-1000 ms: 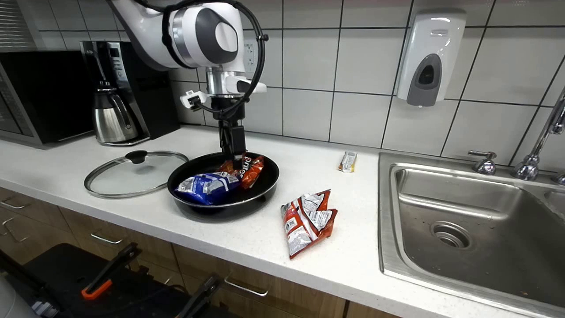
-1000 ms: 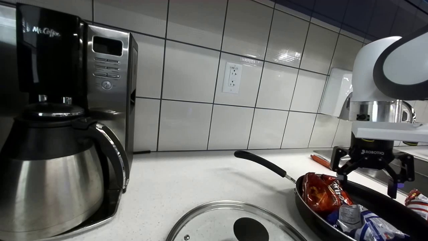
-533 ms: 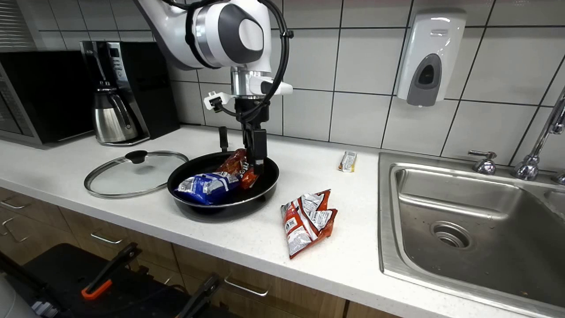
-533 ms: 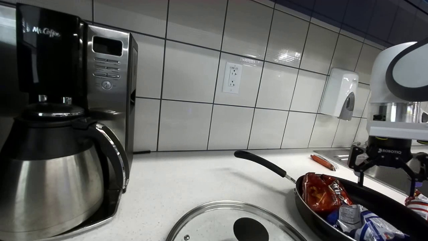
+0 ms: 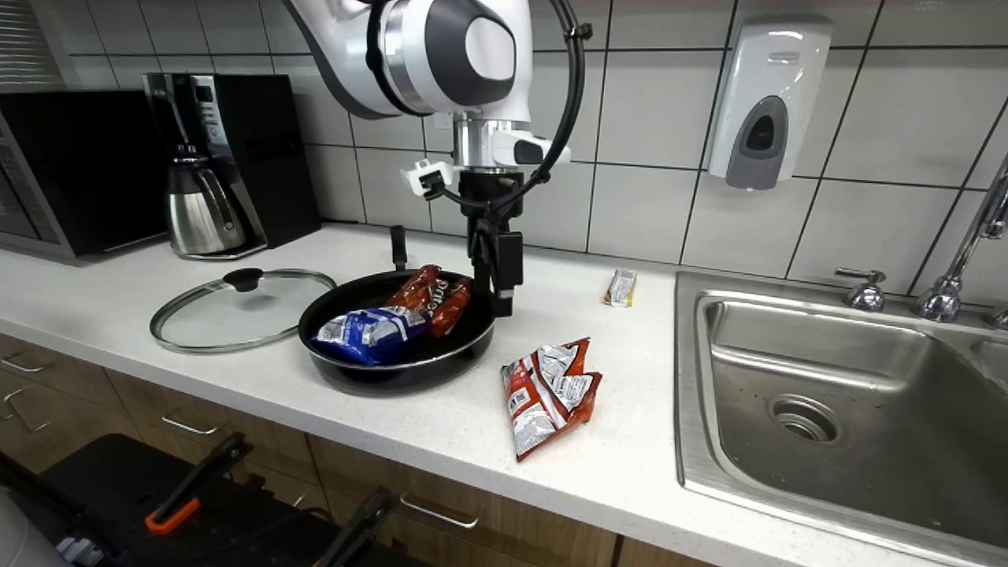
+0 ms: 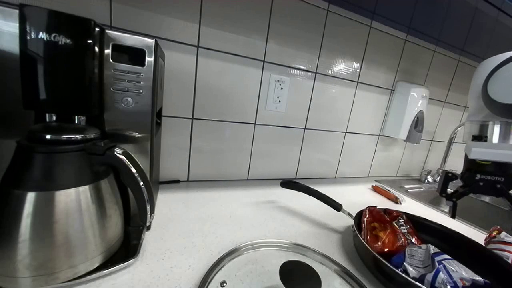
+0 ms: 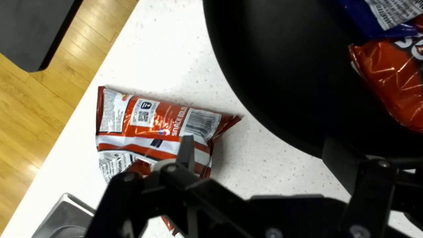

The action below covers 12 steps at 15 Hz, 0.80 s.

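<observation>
In the wrist view the tool (image 7: 261, 153), its fingers standing wide apart, hides the lower part of the red-and-white snack bag (image 7: 165, 135), which lies on the counter (image 7: 172, 56) just beside the pan (image 7: 284, 66). No finger touches the pan's rim. An exterior view cuts off the tool, that bag and the pan at its right edge and the lid (image 6: 248, 264) at the bottom. Since a second ago the tool has moved from the orange chip bag (image 5: 453, 307) toward the sink (image 5: 795, 339); that bag and the blue bag (image 5: 370, 335) lie in the pan as before. In an exterior view the tap (image 6: 447, 150), then hidden behind the arm (image 6: 486, 108), now shows. The wrist view alone shows wooden floor (image 7: 39, 105); both exterior views add the coffee maker (image 5: 244, 165).
</observation>
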### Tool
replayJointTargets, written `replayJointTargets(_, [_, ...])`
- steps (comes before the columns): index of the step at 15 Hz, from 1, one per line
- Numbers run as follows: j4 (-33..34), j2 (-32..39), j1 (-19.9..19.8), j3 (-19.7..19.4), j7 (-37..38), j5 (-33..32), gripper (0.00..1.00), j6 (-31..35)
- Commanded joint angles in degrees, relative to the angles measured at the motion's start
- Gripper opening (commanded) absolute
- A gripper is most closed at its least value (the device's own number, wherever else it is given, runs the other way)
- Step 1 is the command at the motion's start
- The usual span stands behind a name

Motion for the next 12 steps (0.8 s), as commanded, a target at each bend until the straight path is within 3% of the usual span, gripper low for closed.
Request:
replayJointTargets(1, [-1.24, -1.98, -2.18, -0.72, -8.44, -0.75, 1.0, 0.65])
replayJointTargets(12, [-0.44, 3.39, -6.82, -1.82, -37.06, 4.85, 1.0, 4.55])
